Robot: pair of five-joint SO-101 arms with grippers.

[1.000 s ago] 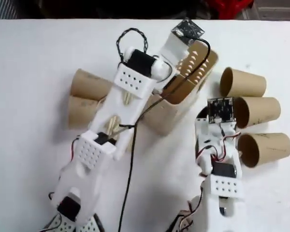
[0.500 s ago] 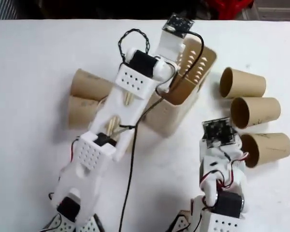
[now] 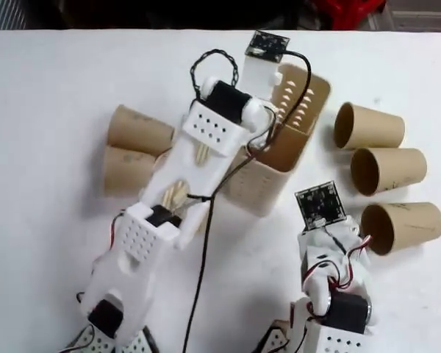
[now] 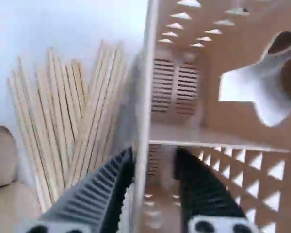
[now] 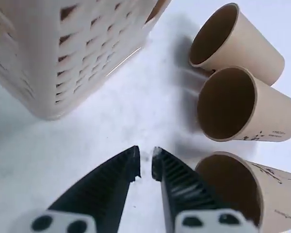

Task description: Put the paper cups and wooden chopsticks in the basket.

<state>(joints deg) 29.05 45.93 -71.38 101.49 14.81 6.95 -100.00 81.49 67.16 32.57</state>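
Note:
In the left wrist view my left gripper is open astride the side wall of the beige slotted basket, one finger outside and one inside. In the high view the basket sits mid-table, upright. A bundle of wooden chopsticks lies beside the basket, partly under the left arm. Two paper cups lie on their sides left of that arm. Three more paper cups lie in a column to the right. My right gripper hovers low over bare table near the nearest cup, fingers almost touching and holding nothing.
The white table has open room at the far left and along the back. The right arm stands between the basket and the right-hand cups. A black cable runs along the left arm.
The right arm has drawn back toward the table's front, away from the basket and cups. The left arm has shifted the basket slightly to the right.

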